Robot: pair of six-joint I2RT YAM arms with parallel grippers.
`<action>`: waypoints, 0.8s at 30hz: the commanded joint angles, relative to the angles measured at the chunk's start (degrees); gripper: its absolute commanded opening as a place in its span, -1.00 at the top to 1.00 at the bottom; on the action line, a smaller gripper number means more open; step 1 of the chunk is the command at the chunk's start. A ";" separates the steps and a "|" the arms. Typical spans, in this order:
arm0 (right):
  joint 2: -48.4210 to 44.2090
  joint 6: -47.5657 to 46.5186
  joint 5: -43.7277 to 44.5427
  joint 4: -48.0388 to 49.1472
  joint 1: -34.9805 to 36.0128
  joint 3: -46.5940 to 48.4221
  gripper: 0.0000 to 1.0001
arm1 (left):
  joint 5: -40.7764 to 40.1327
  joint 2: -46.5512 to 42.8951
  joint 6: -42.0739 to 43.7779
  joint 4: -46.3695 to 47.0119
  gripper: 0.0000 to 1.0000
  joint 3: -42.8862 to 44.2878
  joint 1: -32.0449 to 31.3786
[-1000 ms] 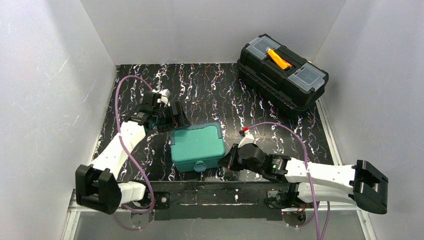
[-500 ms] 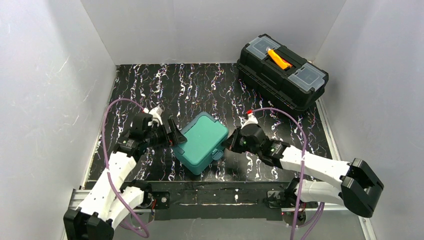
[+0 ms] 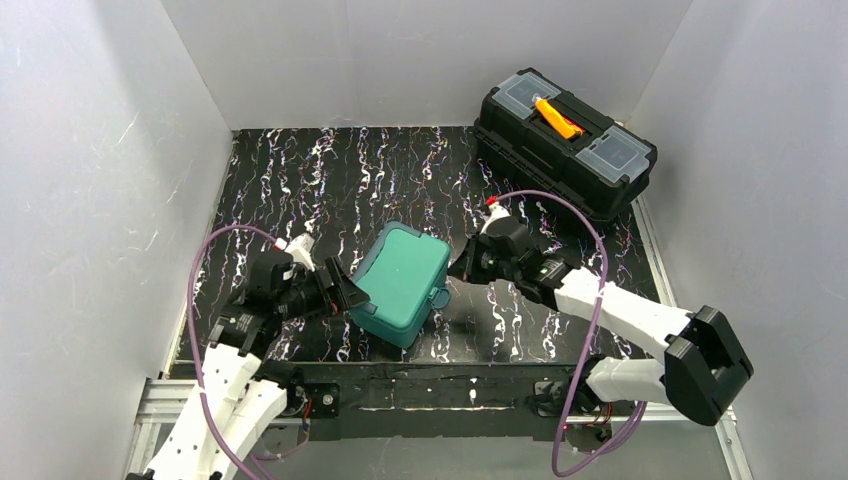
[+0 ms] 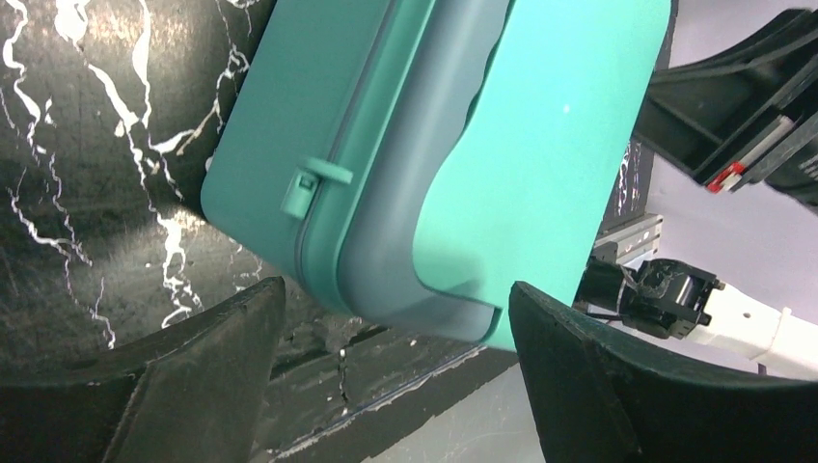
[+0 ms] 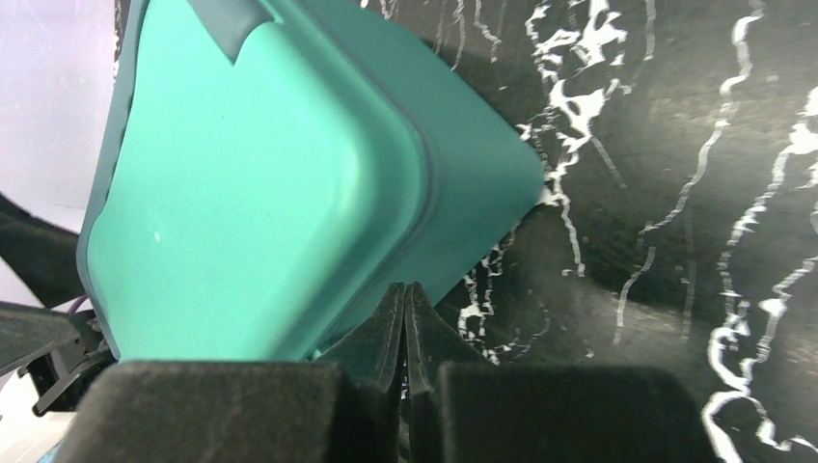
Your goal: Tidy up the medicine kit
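The teal medicine kit [image 3: 402,283] lies closed on the black marbled table, turned diagonally. Its lid is shut, so no bottles, packets or gauze show. My left gripper [image 3: 342,295] is open at the kit's near-left corner. In the left wrist view the kit [image 4: 405,145] fills the top, and the corner sits just ahead of my gripper [image 4: 395,289], between its spread fingers [image 4: 203,367]. My right gripper [image 3: 460,270] is shut and empty, its tips against the kit's right side. In the right wrist view the closed gripper [image 5: 405,289] touches the kit's [image 5: 241,193] lower edge.
A larger black toolbox [image 3: 565,140] with an orange handle stands at the back right corner. White walls enclose the table on three sides. The metal rail with the arm bases [image 3: 430,385] runs along the near edge.
The kit has turned from square-on to diagonal and shifted slightly farther away. My left gripper came from the back left to the kit's near-left corner. My right gripper moved farther along its right side.
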 commanded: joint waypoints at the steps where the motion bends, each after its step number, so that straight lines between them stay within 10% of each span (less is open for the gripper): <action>1: -4.52 -4.56 -0.09 -5.96 -2.78 2.34 0.82 | -3.19 -0.55 2.29 -8.06 -0.70 4.88 -0.22; 10: -15.97 -0.99 -0.76 -9.21 -2.98 -3.50 0.05 | -11.24 6.57 10.38 -9.34 -0.95 15.93 -0.23; 24: -23.89 14.26 -8.77 4.67 -2.76 -19.95 -0.18 | 1.57 23.03 13.45 5.66 -0.96 14.90 -0.21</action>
